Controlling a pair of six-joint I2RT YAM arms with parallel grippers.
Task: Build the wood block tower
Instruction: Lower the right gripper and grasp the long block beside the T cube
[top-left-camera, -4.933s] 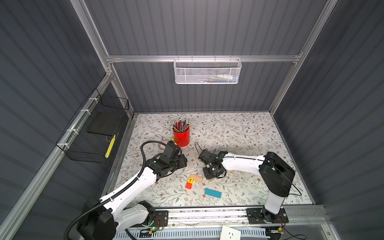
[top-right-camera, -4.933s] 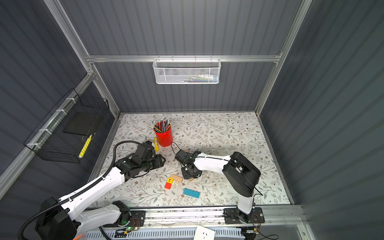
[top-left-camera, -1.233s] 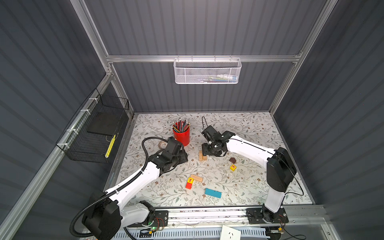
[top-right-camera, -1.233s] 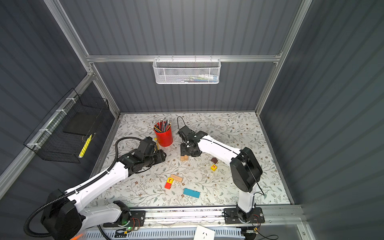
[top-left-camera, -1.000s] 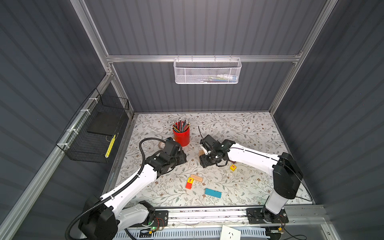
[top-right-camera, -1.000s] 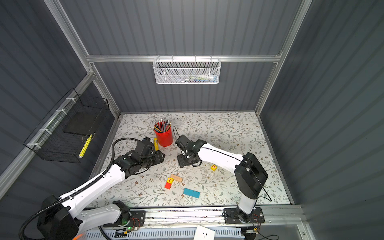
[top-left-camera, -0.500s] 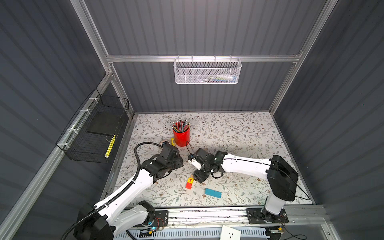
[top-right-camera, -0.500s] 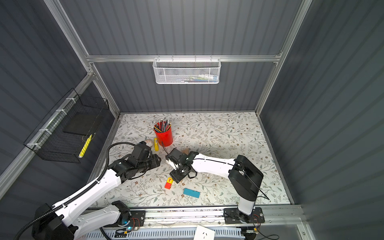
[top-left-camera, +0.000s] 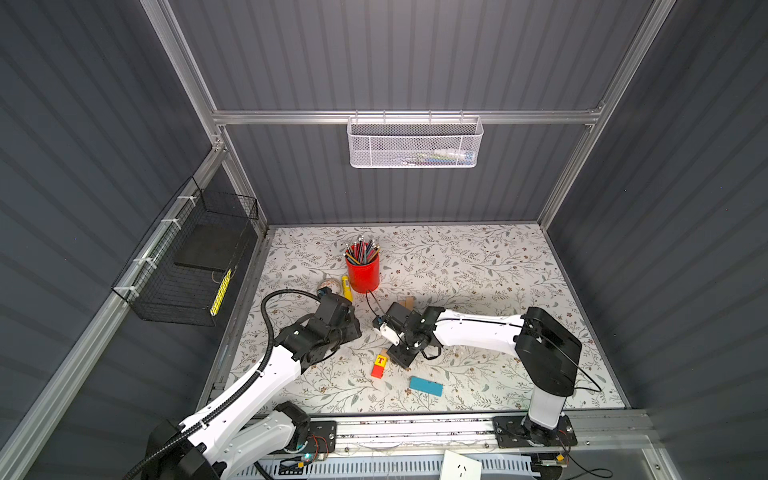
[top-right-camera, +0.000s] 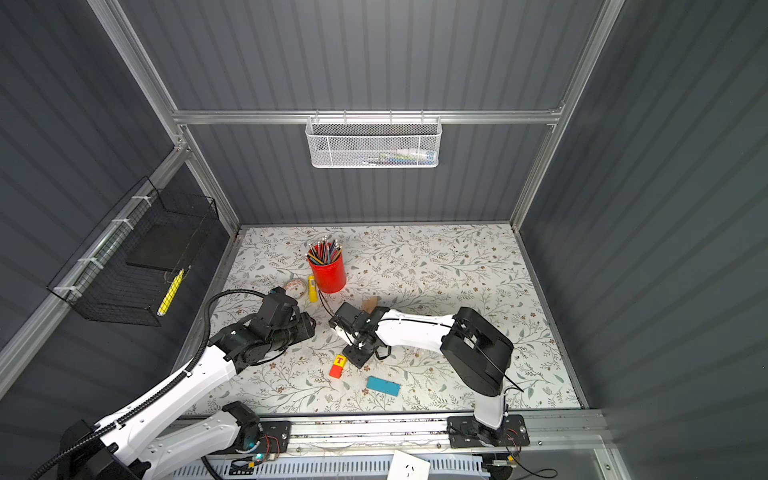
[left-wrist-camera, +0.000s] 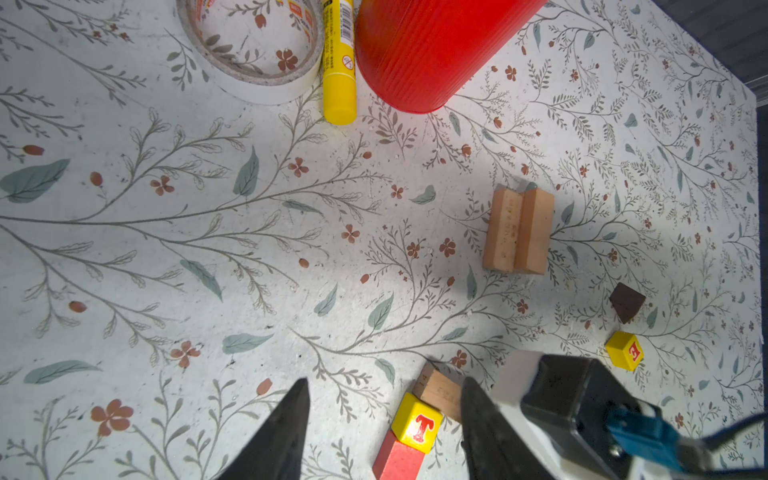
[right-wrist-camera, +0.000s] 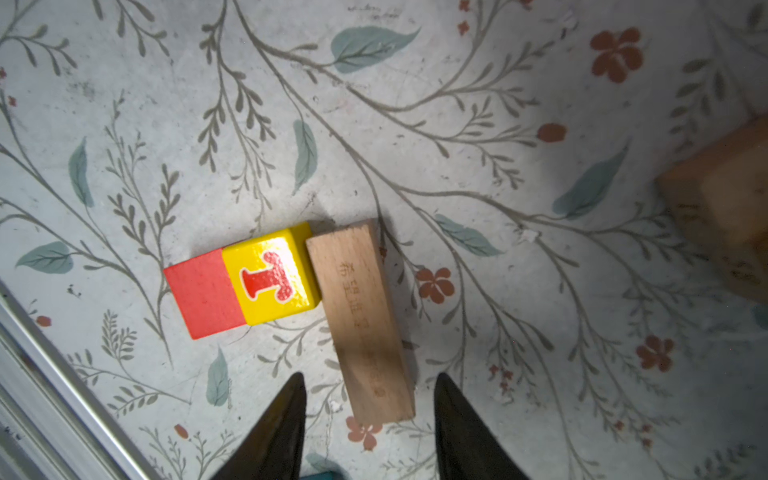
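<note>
A tan plank (right-wrist-camera: 361, 320) lies flat against a yellow cube with a red T (right-wrist-camera: 272, 278), which touches a red cube (right-wrist-camera: 203, 291). My right gripper (right-wrist-camera: 368, 415) is open, its fingers straddling the plank's near end with gaps on both sides; in both top views it (top-left-camera: 401, 359) hides the plank. My left gripper (left-wrist-camera: 384, 399) is open and empty, to the left of those blocks (top-left-camera: 351, 328). Two tan planks (left-wrist-camera: 517, 230) stand side by side on their edges. A dark brown roof piece (left-wrist-camera: 626, 301), another yellow cube (left-wrist-camera: 624, 351) and a blue plank (top-left-camera: 426, 385) lie loose.
A red pencil cup (top-left-camera: 363, 272), a yellow glue stick (top-left-camera: 346, 288) and a tape roll (top-left-camera: 328, 286) sit at the back left of the floral mat. A white mesh basket (top-left-camera: 414, 143) hangs on the back wall, a black wire basket (top-left-camera: 195, 266) on the left wall.
My right arm has come forward from the two standing planks and down over the flat plank beside the T cube, its jaws narrowing. My left arm has drawn back slightly to the left.
</note>
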